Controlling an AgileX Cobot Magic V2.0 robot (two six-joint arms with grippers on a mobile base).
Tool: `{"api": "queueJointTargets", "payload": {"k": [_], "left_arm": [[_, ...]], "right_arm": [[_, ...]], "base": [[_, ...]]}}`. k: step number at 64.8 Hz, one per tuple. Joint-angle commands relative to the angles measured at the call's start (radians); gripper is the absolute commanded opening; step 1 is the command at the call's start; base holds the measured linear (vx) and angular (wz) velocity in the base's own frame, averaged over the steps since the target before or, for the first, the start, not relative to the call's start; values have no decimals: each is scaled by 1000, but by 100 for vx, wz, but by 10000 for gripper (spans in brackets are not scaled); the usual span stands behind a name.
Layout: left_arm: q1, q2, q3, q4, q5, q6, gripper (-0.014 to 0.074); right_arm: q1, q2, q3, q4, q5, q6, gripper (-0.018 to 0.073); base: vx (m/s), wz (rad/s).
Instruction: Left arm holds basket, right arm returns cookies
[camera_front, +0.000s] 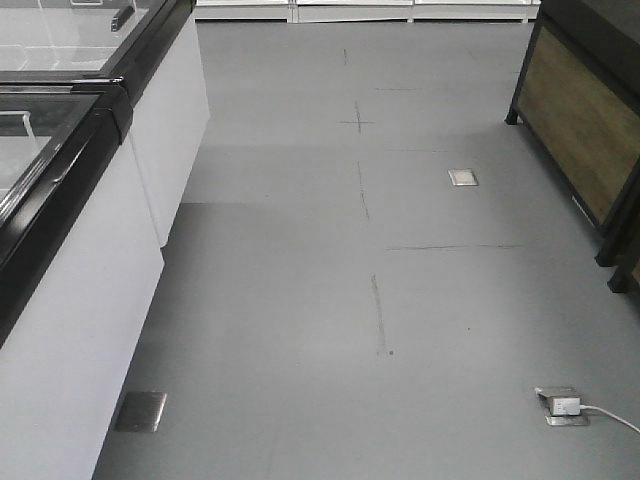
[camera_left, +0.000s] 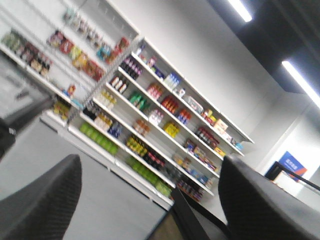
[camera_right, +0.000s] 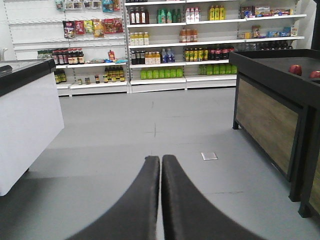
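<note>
Grey floor (camera_right: 175, 115) (shop aisle), stocked shelves (camera_right: 165, 50) beyond; right arm (camera_right: 161, 162), jaws together.

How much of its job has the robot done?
Nothing shows as done. In hand: nothing; the left gripper is open and empty, the right gripper is shut on nothing. No basket or cookies appear in any view, only store shelves and floor, so both steps seem left.
</note>
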Motion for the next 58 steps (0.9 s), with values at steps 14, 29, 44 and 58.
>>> {"api": "queueJointTargets", "payload": {"k": [14,29,44,58], "left_arm": [[153,201,-35,-557,-284,439,530],[342,266,-36,-770,-318,537,530],[362,370,-114,-768,-279,477,530],[362,498,-236,-770,-219,461,522]], "right_arm": [[-6,-12,0,0,-75,-9,-8],[-6,-12,0,0,-75,-9,-8],[-6,-12,0,0,-75,-9,-8],[-6,-12,0,0,-75,-9,-8]], "base": [[0,0],[0,0],[0,0],[0,0]]}}
